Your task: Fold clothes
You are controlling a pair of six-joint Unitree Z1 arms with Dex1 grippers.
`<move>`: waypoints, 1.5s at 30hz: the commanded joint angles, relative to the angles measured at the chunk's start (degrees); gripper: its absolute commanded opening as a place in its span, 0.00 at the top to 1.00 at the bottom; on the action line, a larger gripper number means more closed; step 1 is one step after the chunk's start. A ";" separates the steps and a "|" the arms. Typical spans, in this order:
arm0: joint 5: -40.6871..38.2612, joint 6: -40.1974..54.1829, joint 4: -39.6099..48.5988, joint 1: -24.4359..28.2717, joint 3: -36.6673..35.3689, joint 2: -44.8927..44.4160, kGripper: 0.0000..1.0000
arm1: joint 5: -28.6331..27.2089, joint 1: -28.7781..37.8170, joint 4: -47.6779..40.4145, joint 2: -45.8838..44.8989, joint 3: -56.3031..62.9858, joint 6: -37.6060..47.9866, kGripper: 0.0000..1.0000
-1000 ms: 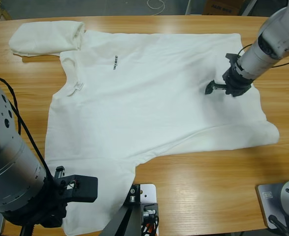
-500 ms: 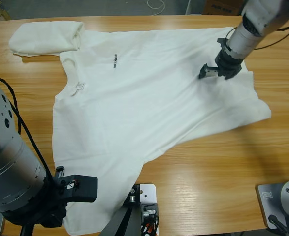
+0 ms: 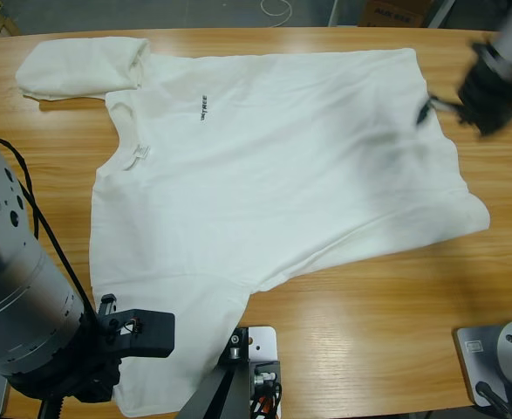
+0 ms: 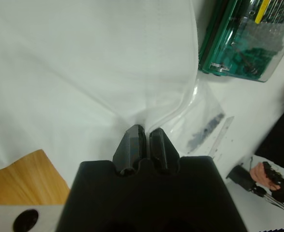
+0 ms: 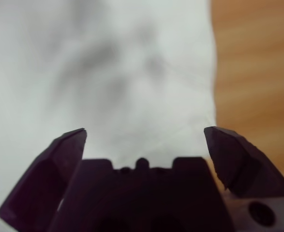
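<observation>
Altogether two T-shirts [image 3: 264, 183]: one spread flat, one folded [image 3: 81, 65].

bare wooden table [image 3: 386, 332] is seen below the spread white t-shirt [image 3: 264, 183] and along its right side, where open passage is left. the far left corner is occupied by a second, folded white t-shirt [image 3: 81, 65], touching the spread shirt's shoulder. the near left corner is blocked by the large silver left arm [image 3: 20, 305], whose left gripper [image 4: 146, 140] is closed on the spread shirt's hem. the right edge is partly taken by the right gripper [image 3: 478, 100], jaws apart, just beside the shirt's edge. a green tool case [image 4: 243, 36] lies beyond the table edge in the left wrist view.
</observation>
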 commanded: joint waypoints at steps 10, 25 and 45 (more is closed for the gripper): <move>1.13 -1.33 -0.78 0.36 2.08 0.41 1.00 | 9.96 -5.17 -0.76 7.96 15.75 25.90 0.00; 1.12 -1.52 -2.03 0.36 2.70 1.06 1.00 | 5.63 5.78 16.61 8.71 -6.59 30.33 0.02; 1.10 -2.08 -2.45 0.36 3.05 0.78 1.00 | 12.95 14.24 7.71 17.96 1.85 33.25 0.05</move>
